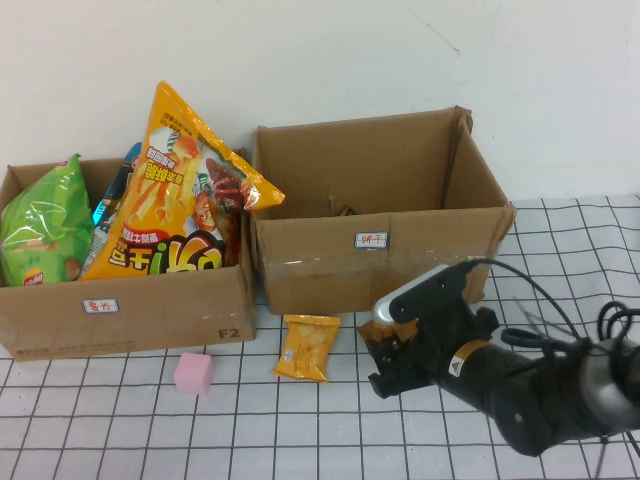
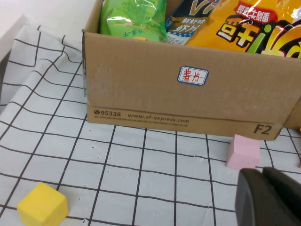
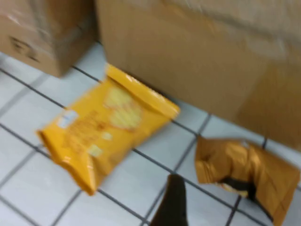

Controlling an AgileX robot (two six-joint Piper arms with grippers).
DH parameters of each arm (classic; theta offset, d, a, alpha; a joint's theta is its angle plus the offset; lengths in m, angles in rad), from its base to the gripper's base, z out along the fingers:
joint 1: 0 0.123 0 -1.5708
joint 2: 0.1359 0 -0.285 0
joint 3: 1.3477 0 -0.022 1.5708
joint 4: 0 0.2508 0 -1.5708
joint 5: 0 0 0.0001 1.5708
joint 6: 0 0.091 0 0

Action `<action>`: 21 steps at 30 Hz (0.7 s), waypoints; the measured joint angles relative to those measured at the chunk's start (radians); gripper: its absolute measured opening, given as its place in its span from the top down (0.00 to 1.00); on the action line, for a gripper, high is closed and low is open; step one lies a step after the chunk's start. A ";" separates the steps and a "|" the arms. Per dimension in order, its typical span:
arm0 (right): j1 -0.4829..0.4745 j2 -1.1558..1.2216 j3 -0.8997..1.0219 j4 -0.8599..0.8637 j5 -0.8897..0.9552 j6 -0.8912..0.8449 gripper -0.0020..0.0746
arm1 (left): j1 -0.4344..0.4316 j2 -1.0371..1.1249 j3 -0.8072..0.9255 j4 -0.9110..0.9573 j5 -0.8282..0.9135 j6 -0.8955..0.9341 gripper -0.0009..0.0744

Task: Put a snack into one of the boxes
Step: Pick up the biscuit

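A small yellow snack packet [image 1: 305, 347] lies flat on the checked cloth in front of the right cardboard box [image 1: 375, 255]; it also shows in the right wrist view [image 3: 106, 129]. A crumpled orange-brown packet [image 3: 247, 174] lies beside it, close to the box wall. My right gripper [image 1: 385, 368] is low over the cloth, open, with the orange-brown packet beyond the fingers; only one finger [image 3: 171, 205] shows. My left gripper [image 2: 269, 197] is shut and empty, well above the cloth, short of a pink cube [image 2: 243, 151], in front of the left box [image 2: 188, 99].
The left box [image 1: 120, 310] is full of large snack bags: a green one [image 1: 42, 225] and an orange one [image 1: 175, 195]. The right box looks nearly empty. The pink cube [image 1: 194, 372] and a yellow cube [image 2: 42, 205] sit on the cloth.
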 joint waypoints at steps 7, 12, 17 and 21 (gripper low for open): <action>0.000 0.118 -0.066 0.116 -0.062 -0.067 0.18 | 0.000 0.000 0.000 0.000 0.000 0.000 0.99; 0.000 0.190 -0.131 0.136 -0.071 -0.073 0.18 | 0.000 0.000 0.000 0.000 0.000 0.000 0.99; 0.000 0.239 -0.200 0.143 -0.071 -0.073 0.18 | 0.000 0.000 0.000 0.000 0.000 0.000 0.99; 0.000 0.282 -0.239 0.159 -0.071 -0.073 0.19 | 0.000 0.000 0.000 0.000 0.000 0.000 0.99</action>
